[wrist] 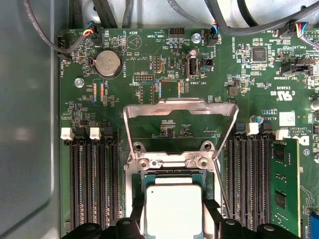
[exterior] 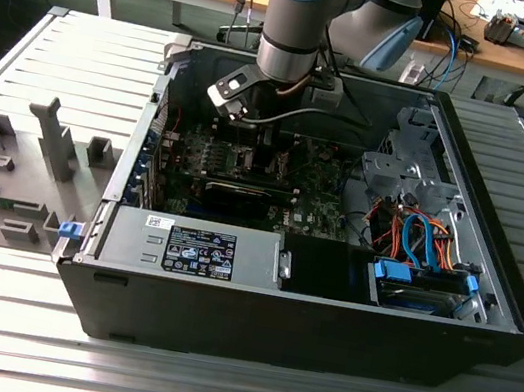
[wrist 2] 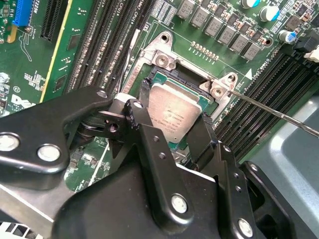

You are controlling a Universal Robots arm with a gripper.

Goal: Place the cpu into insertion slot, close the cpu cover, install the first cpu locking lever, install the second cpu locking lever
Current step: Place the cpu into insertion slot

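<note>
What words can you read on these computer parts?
White lettering on the green motherboard: too small to read for sure.
Engraved print on the cpu: too faint to read.
Black sticker on the power supply: too small to read.

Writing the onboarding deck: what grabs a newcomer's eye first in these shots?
Black fingers of the gripper clamp the silver cpu at the insertion slot in both wrist views. At the slot's edge, the cpu cover stands flipped open. In the exterior view, the arm reaches into an open computer case.
</note>
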